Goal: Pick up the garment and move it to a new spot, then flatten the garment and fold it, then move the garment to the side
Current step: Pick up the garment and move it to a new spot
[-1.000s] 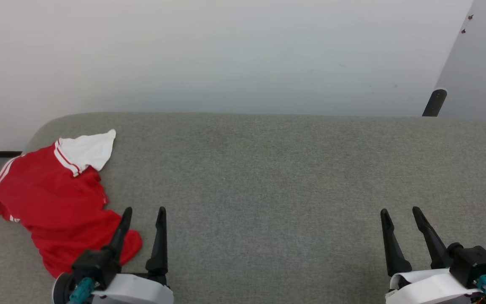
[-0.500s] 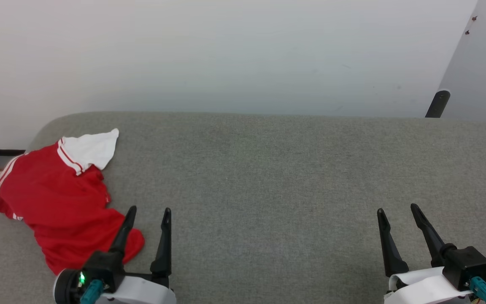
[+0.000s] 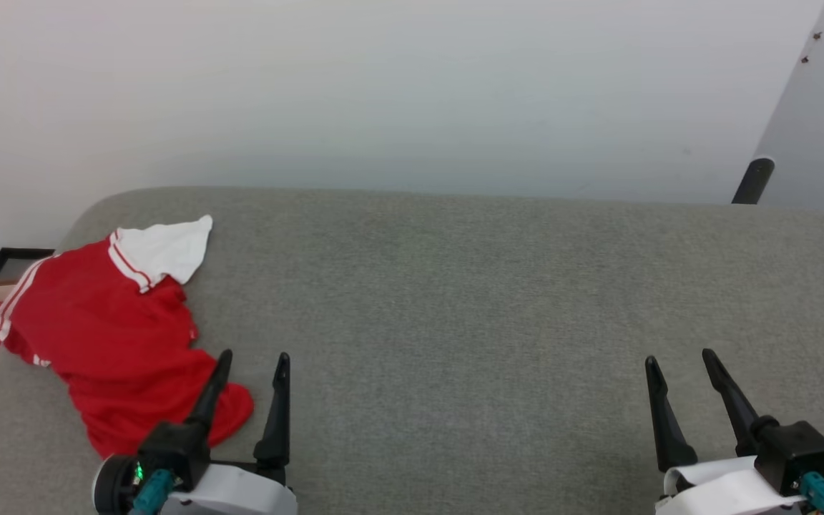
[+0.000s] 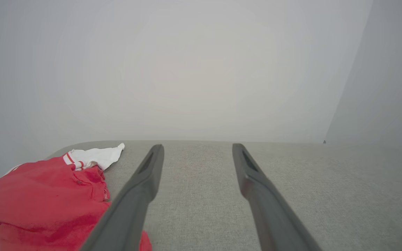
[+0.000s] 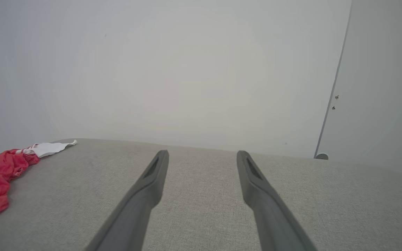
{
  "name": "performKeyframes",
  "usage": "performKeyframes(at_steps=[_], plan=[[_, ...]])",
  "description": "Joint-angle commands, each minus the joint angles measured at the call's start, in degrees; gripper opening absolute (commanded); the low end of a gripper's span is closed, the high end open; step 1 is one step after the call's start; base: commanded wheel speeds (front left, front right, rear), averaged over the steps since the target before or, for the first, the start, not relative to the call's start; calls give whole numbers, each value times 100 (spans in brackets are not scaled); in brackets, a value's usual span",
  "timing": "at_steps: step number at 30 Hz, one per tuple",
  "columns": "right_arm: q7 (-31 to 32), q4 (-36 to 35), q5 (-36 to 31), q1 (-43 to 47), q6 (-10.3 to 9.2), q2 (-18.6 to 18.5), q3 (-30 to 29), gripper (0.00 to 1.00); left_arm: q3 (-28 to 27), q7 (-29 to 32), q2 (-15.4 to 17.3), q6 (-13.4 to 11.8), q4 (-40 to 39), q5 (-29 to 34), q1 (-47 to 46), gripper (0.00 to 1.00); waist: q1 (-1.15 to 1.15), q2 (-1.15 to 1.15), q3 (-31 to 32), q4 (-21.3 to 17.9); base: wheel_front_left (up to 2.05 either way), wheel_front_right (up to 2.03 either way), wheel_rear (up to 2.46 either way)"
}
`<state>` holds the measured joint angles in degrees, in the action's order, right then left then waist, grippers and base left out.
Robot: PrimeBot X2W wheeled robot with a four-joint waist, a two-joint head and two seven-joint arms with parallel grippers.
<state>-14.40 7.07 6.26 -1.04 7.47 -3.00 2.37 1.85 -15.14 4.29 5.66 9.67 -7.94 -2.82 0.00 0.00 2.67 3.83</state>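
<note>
At the near edge of the grey surface [image 3: 455, 322], the left gripper [image 3: 254, 354] and the right gripper [image 3: 678, 356] are seen side by side, well apart, pointing away from the robot. The fingers of both are spread wide, and nothing is held between them.

The garment [image 3: 111, 336] is found just to the left of the left gripper, crumpled on the surface's left end. In the head view its nearest red lobe is overlapped by the outer left finger; whether fabric is touched cannot be told. In the left wrist view the same finger [image 4: 141, 188] is crossed behind by red cloth, while the gap between the fingers is occupied by bare surface but for a bit of red cloth low beside that finger.

The garment's long axis is judged to run from that near lobe away and slightly leftward, ending in the white sleeve [image 3: 165, 247] at the far end, close to the wall [image 3: 383, 93].

The left arm is judged much the nearer. A leftward shift or turn is called for, so that the red body is brought between the fingers before a pickup.
</note>
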Motion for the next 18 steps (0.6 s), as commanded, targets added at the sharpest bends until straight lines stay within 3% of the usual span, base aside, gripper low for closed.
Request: performKeyframes(at_steps=[1,7,18], plan=[[-30,2,-15,72,4,19,5,100,-49,2,6,39,21,-39,-43,100,0,0,33,84,0,0,0],[-17,1,8,111,4,18,80,100,-244,2,36,-75,226,-43,-87,100,0,0,114,381,0,0,0],[-13,128,176,-46,4,18,455,100,-588,2,183,-346,266,-37,-56,100,0,0,272,1354,0,0,0]])
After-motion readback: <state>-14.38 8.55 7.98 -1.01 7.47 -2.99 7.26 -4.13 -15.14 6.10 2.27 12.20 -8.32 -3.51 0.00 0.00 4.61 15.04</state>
